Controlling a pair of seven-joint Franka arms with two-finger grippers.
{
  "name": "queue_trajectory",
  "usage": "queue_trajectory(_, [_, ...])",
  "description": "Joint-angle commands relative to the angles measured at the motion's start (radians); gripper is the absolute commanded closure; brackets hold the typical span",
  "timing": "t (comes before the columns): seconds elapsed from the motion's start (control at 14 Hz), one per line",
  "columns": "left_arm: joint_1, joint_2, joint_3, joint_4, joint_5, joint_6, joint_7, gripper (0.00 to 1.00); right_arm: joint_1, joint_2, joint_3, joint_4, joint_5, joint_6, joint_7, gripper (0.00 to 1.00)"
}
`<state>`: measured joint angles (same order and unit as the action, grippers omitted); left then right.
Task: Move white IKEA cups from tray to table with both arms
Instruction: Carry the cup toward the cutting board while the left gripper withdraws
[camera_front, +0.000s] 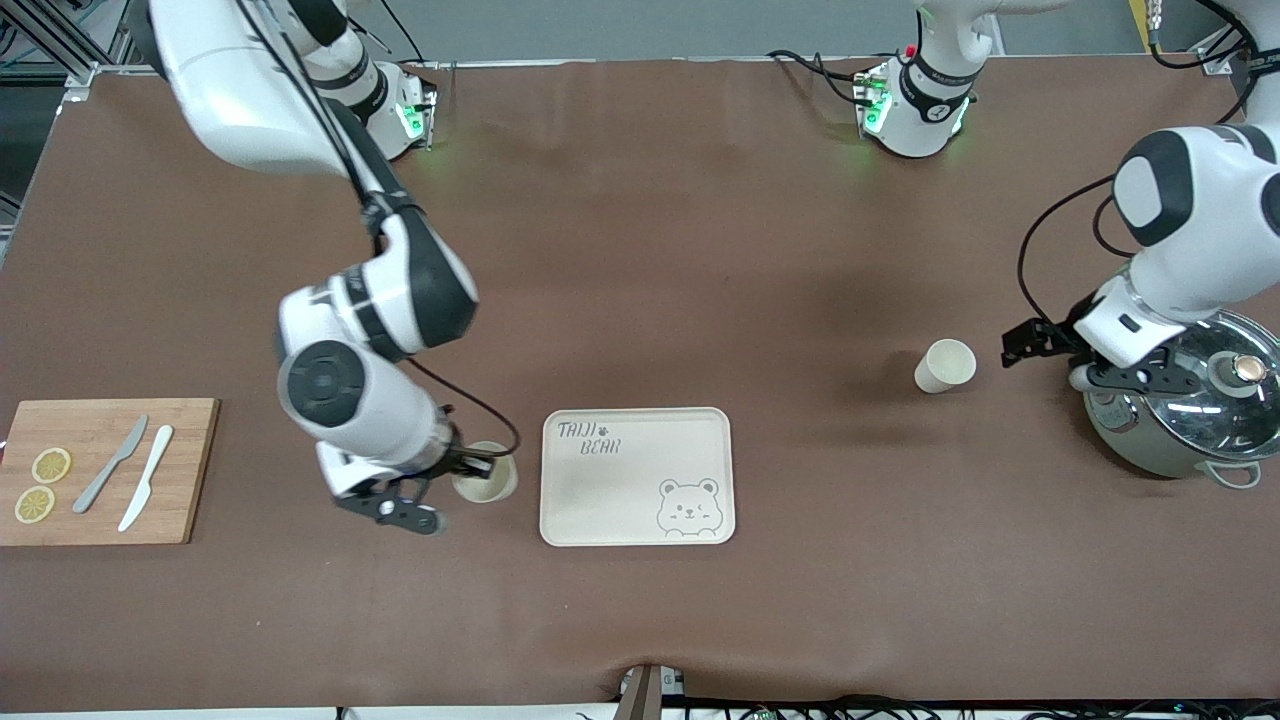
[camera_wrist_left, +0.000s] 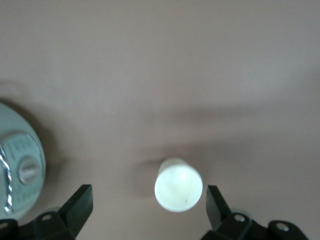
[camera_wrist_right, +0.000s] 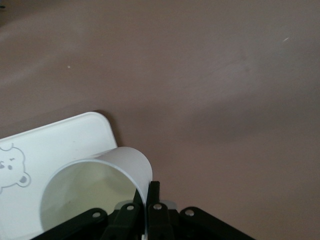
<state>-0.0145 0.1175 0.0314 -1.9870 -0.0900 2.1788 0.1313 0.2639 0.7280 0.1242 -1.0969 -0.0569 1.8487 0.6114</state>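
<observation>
black fingers (camera_wrist_right: 150, 197) pinch round cream cup (camera_wrist_right: 95, 192) wall.

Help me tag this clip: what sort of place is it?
Likely a robotics lab staged as a kitchen: two arms bolted to a brown table, with a cutting board, a lidded pot and a bear tray.

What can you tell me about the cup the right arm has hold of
The cup is small, cream-white, handleless, plain and empty, with a round rim, looking like smooth plastic or ceramic. It is just beside the bear-printed tray, toward the right arm's end. The right end effector is shut on its rim wall, one finger inside, one outside. Whether it touches the table is unclear.
</observation>
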Motion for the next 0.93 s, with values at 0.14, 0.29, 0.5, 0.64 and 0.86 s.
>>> queue_trajectory(0.14, [-0.021, 0.258, -0.001, 0.314, -0.011, -0.056, -0.050, 0.00, -0.139, -0.096, 0.014, -0.037, 0.005, -0.086, -0.319, 1.00])
queue_trajectory(0.29, [-0.038, 0.326, -0.002, 0.405, -0.011, -0.057, -0.048, 0.00, -0.184, -0.117, 0.014, -0.056, 0.006, -0.098, -0.407, 1.00])
queue_trajectory(0.5, [-0.096, 0.347, 0.008, 0.540, 0.007, -0.162, -0.050, 0.00, -0.261, -0.144, 0.014, -0.099, 0.038, -0.094, -0.545, 1.00])
queue_trajectory(0.64, [-0.097, 0.335, 0.008, 0.646, 0.026, -0.333, -0.048, 0.00, -0.320, -0.142, 0.012, -0.116, 0.071, -0.085, -0.665, 1.00])
queue_trajectory(0.86, [-0.088, 0.236, 0.001, 0.642, 0.029, -0.402, -0.047, 0.00, -0.385, -0.139, 0.012, -0.171, 0.083, -0.024, -0.778, 1.00])
